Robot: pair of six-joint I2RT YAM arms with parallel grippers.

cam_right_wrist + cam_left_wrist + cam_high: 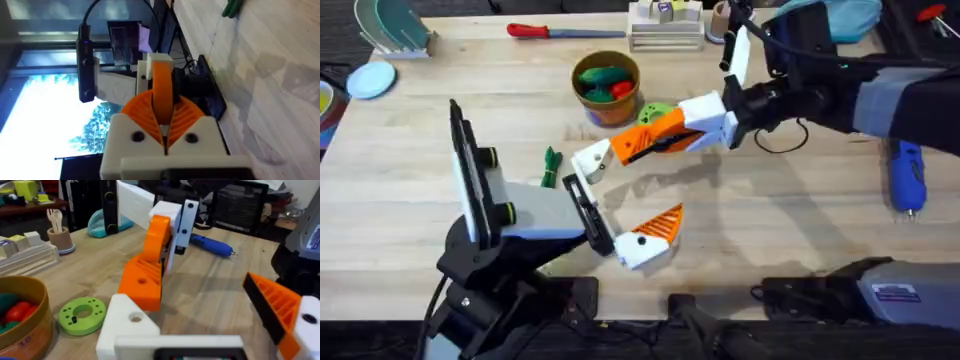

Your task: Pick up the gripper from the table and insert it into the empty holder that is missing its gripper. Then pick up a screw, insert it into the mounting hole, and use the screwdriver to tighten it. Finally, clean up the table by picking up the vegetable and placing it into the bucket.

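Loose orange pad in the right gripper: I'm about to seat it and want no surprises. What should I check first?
1. Right gripper clamped on the loose orange pad: ok.
2. Empty holder bare and facing the pad: ok.
3. Pad lined up with the holder's mount: cannot tell.
4. Pad fully seated: not ok, it sits just beyond the holder's tip.
5. Screwdriver lying free on the table: ok.
6. Vegetable in the bucket: ok.

arms: black | fingers (pixel 645 245): white, orange ribbed pads | cables: black
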